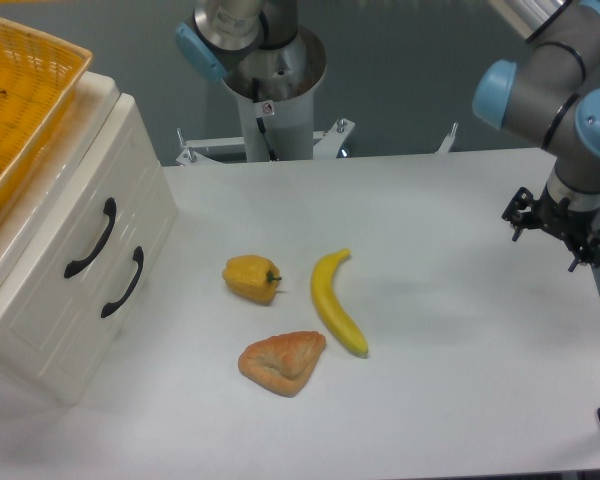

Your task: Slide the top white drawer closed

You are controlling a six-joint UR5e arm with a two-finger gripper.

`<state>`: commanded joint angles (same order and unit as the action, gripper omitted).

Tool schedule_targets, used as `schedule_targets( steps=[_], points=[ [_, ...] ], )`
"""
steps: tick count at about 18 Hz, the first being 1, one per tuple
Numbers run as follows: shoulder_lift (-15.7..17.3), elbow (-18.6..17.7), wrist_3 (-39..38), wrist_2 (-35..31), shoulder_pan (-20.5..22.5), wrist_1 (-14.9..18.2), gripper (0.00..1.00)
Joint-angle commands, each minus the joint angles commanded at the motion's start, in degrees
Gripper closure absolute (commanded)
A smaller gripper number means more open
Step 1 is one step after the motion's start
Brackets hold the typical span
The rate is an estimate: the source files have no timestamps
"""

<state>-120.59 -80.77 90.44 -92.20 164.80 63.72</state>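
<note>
The top white drawer (75,215) is the upper of two in the cream cabinet at the left; its panelled front carries a black curved handle (90,238). Its front looks flush with the lower drawer (130,290) beneath it. My gripper (548,248) hangs over the table's far right edge, far from the cabinet. It is open and holds nothing.
A yellow wicker basket (30,110) sits on top of the cabinet. A yellow bell pepper (251,277), a banana (336,303) and a pastry (280,361) lie mid-table. The robot's base column (270,95) stands at the back.
</note>
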Motion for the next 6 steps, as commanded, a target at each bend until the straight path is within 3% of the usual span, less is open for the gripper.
schedule_targets(
  steps=[6],
  points=[
    [-3.2, 3.9, 0.0, 2.9, 0.1, 1.3, 0.00]
  ],
)
